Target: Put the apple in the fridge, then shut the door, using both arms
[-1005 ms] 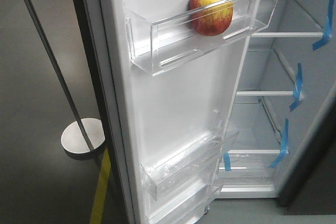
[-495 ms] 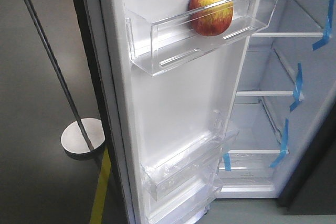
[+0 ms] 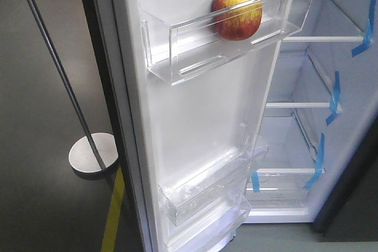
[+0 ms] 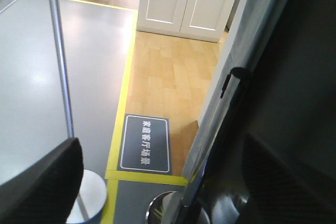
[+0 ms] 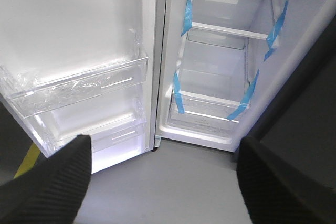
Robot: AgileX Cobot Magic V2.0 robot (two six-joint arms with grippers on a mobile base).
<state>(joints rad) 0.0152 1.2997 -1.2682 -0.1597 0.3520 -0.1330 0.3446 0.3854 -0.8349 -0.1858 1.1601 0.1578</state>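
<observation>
The apple [image 3: 237, 14], red with yellow streaks, sits in the upper clear bin [image 3: 195, 45] on the door [image 3: 201, 116], which stands open with its white inner face in view. To the right is the fridge [image 3: 307, 140], with white shelves and blue tape. My left gripper [image 4: 157, 187] is open beside the door's silver edge [image 4: 231, 82] and dark outer face [image 4: 294, 51], and that edge runs down between its fingers. My right gripper [image 5: 163, 182] is open over grey floor, facing the door's lower bins [image 5: 79, 90] and the fridge's bottom shelves [image 5: 210, 103]. Neither gripper shows in the front view.
A metal pole on a round base [image 3: 93, 154] stands left of the door, next to yellow floor tape [image 3: 113, 216]. A dark floor sign [image 4: 145, 144], wood flooring and a white cabinet [image 4: 184, 1] lie beyond. A second round base [image 4: 163, 211] sits by the door's foot.
A small dark shape has come into the top left corner of the front view. The apple, the door and the fridge have not moved.
</observation>
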